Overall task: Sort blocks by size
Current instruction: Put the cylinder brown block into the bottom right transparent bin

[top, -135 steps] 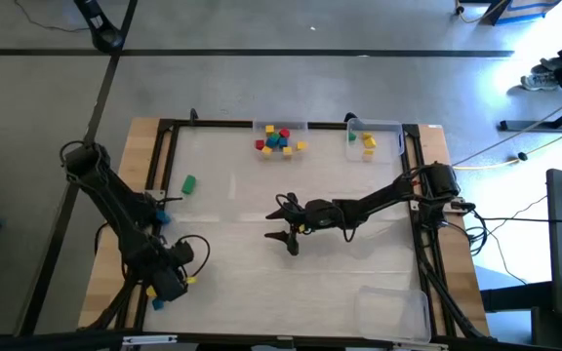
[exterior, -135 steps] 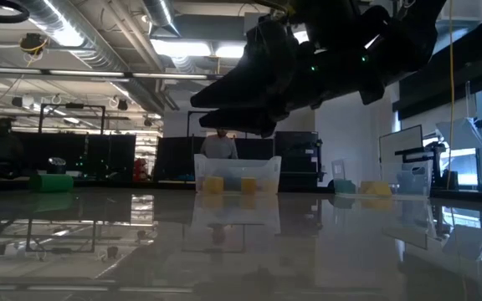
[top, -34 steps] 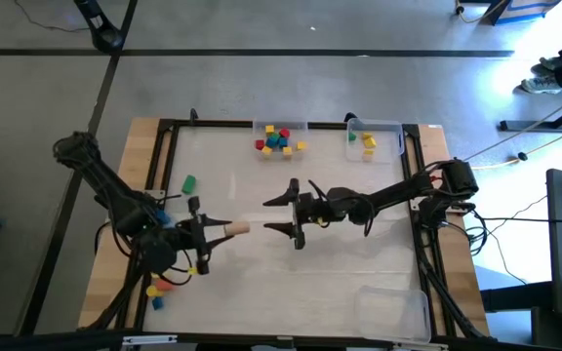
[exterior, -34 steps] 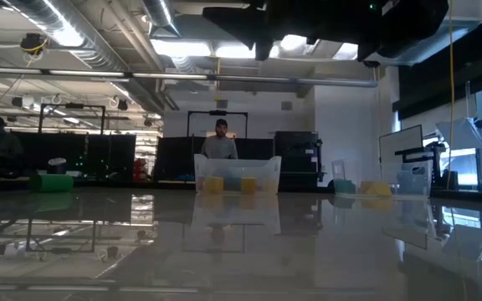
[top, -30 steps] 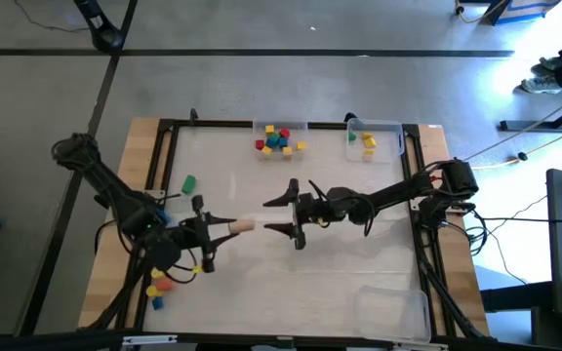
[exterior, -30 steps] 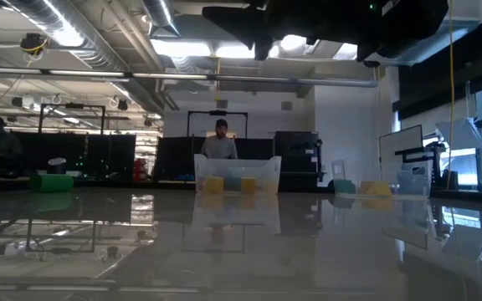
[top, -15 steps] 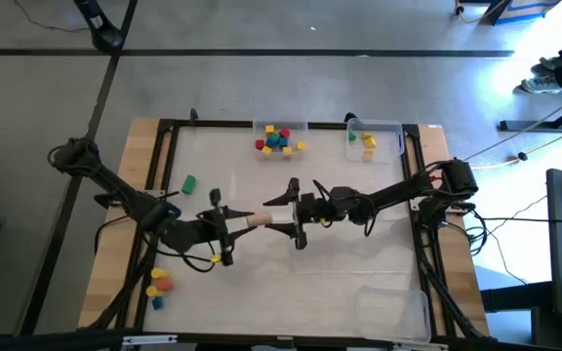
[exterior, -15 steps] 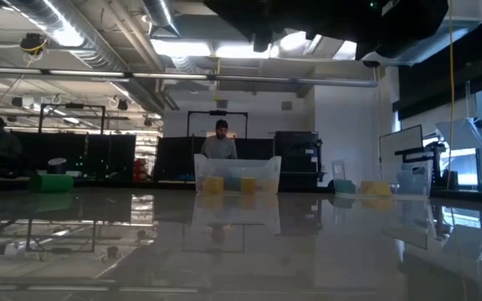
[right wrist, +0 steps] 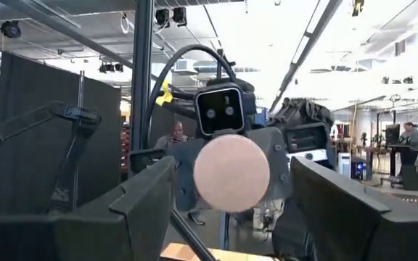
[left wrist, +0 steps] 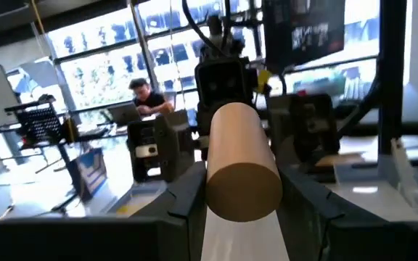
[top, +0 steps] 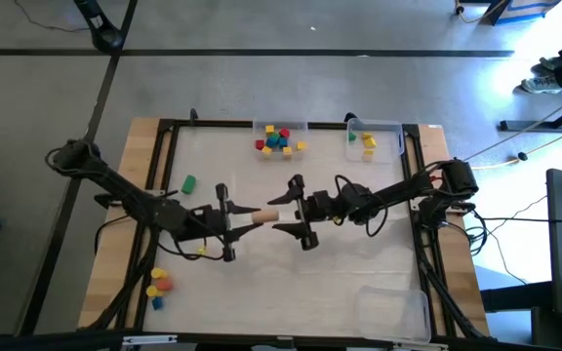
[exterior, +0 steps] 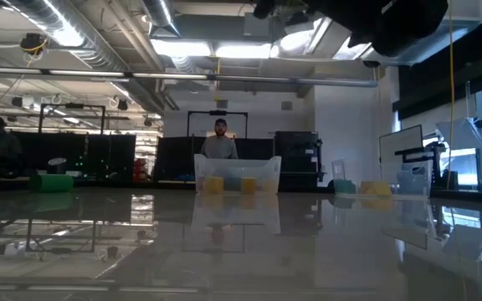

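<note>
Both arms have closed on each other since the earlier frames: the left pincer (top: 230, 222) has swung from the lower left of the table (top: 359, 263) to its middle, carrying a tan cylinder (top: 264, 215), and now the cylinder's free end reaches in between the fingers of the right pincer (top: 301, 209). Left pincer is clamped on the cylinder's near end; right pincer stands wide apart around the far end, not gripping it, as both wrist views show the round tan face between that arm's own dark fingers.

Most of the table below and right of the arms lies bare, with a clear tray (top: 395, 310) at the lower right corner. At the top edge a pile of small blocks (top: 279, 138) sits in one tray and a few more blocks (top: 364, 142) in the next. A green block (top: 188, 183) lies at centre left, and four small blocks (top: 158, 286) by the lower left edge
</note>
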{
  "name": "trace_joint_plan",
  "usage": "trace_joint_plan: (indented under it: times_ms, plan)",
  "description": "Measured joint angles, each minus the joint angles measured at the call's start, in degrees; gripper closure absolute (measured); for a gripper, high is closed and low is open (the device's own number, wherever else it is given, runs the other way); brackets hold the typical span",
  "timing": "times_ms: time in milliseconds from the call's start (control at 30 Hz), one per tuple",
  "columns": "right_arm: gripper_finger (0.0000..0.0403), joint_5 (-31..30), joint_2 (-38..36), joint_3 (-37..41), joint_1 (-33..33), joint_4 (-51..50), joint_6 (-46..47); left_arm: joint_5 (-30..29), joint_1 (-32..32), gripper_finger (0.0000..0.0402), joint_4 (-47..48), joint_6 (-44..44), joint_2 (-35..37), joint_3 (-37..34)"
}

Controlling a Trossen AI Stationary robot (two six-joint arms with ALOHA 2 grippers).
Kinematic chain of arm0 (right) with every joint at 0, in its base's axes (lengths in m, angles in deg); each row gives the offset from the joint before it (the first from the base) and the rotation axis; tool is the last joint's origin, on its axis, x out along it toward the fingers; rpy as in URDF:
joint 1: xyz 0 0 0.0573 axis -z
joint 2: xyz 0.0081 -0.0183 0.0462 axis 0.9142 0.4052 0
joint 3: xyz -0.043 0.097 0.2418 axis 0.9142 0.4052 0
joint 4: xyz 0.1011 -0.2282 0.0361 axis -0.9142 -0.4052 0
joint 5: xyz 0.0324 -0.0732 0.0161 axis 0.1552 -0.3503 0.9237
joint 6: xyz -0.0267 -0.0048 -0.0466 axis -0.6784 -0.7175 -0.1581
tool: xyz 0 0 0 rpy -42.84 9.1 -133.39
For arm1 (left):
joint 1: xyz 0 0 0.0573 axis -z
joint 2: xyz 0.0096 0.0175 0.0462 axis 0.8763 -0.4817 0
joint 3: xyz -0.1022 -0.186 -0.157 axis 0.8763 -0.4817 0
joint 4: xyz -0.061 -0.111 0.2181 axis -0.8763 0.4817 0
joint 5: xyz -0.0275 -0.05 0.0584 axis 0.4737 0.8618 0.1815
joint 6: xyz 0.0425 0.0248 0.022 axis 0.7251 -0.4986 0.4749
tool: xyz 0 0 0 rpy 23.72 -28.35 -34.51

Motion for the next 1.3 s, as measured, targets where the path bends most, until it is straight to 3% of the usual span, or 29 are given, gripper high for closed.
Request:
trace_joint_plan:
  times_ms: [267,700,1033,1300]
  plan:
    - [0.0142,3.82,0.42,-5.18,0.00,-5.88,-2.36,4.31,-2.34,0.0286,-1.65,0.01,0.00,-0.26]
    - [0.0269,4.00,0.33,-5.73,0.07,-6.41,-5.86,5.24,-1.88,0.0286,-2.87,0.58,0.04,-0.28]
    - [0.0264,4.20,0.13,-5.70,0.04,-8.30,-6.14,6.68,-1.85,0.0222,-0.98,1.08,0.18,-0.28]
    - [0.0266,2.67,-4.37,-5.67,-0.02,-20.56,-6.20,2.27,1.43,0.0186,12.09,0.76,7.07,-0.21]
